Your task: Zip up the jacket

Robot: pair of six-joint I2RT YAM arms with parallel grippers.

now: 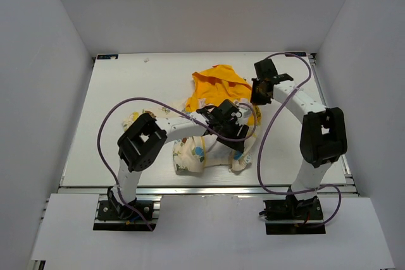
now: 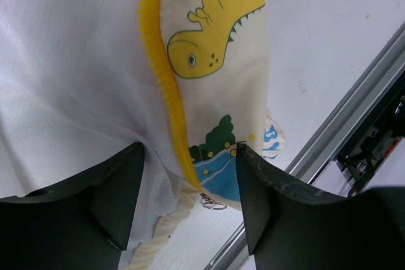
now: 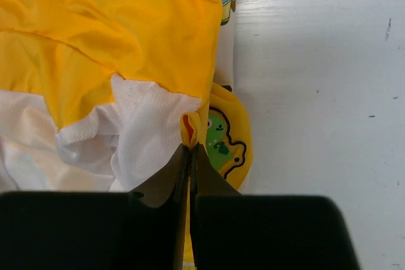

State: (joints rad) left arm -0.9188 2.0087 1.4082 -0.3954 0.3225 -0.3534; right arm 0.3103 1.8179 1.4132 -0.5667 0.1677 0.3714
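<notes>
The jacket lies crumpled mid-table, its cream printed body near the front and its yellow-orange hood towards the back. My left gripper is over the lower front of the jacket. In the left wrist view it is open, its fingers either side of the bottom end of the yellow zipper strip. A small metal zipper pull hangs there. My right gripper is beside the hood. In the right wrist view it is shut on a yellow fold of the jacket's edge.
Purple cables loop over the table from both arms. The metal rail at the table's near edge runs just beyond the jacket's hem. A round yellow patch with a green dinosaur lies to the right of my right fingers. White walls enclose the table.
</notes>
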